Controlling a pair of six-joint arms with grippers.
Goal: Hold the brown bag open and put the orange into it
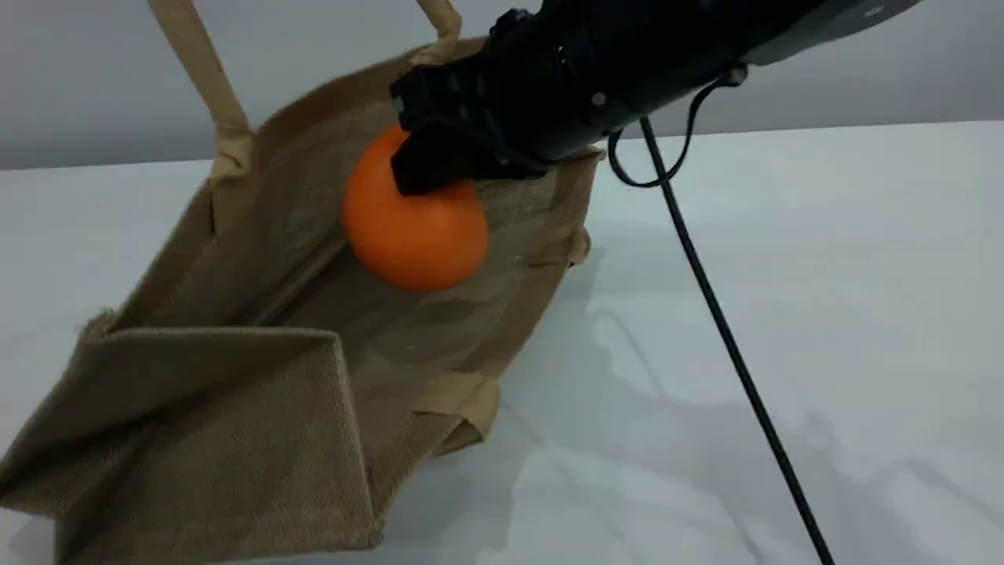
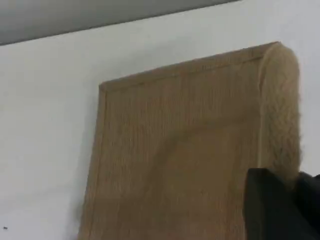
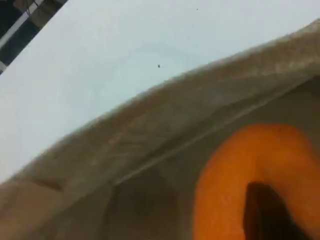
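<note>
The brown bag lies on its side on the white table, its mouth gaping toward the far right. One beige handle is pulled taut upward and runs out of the scene view's top edge. In the left wrist view that handle runs down into my left gripper, which is shut on it. The orange hangs inside the bag's mouth, above the lower wall. My right gripper is shut on the orange's top. The right wrist view shows the orange below the bag's rim.
A black cable slants from the right arm down across the table to the bottom edge. The bag's second handle lies folded under its near rim. White table stretches right of the bag.
</note>
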